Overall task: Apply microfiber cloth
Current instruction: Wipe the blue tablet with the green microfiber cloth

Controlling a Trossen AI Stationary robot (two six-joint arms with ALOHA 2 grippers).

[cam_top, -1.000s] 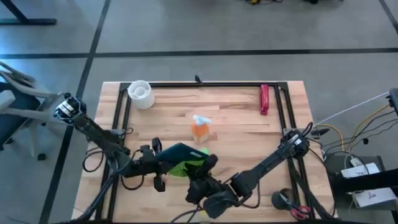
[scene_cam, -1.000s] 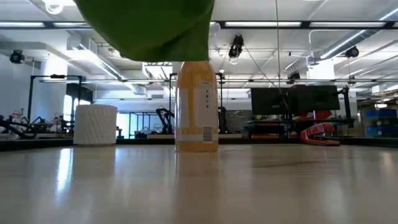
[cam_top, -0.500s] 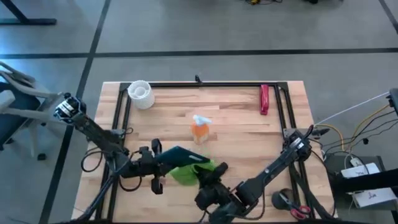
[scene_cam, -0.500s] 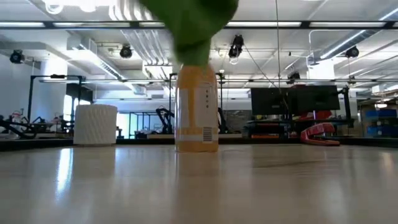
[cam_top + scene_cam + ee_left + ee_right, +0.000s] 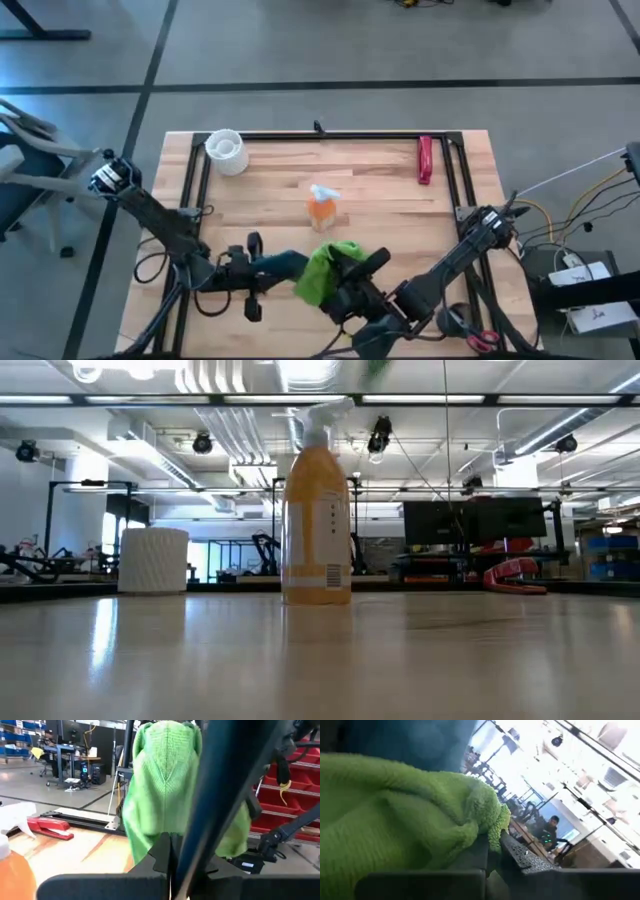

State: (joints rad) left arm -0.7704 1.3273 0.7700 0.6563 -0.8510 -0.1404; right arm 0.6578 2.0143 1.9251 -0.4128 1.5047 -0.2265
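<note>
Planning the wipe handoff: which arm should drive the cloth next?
Right, probably. The right claw is shut on the microfiber cloth, bunched beside the dark slab that the left claw holds. The left arm looks better kept steadying it.

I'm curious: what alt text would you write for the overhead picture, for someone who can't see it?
Seen from above, the right gripper holds a bunched lime-green microfiber cloth against a dark slab held by the left gripper, near the wooden table's front edge. Behind them stand an orange spray bottle, a white paper roll and a red stapler.

arms: two, dark, jointed | cables: black loops by left arm | wrist housings: matte black
</note>
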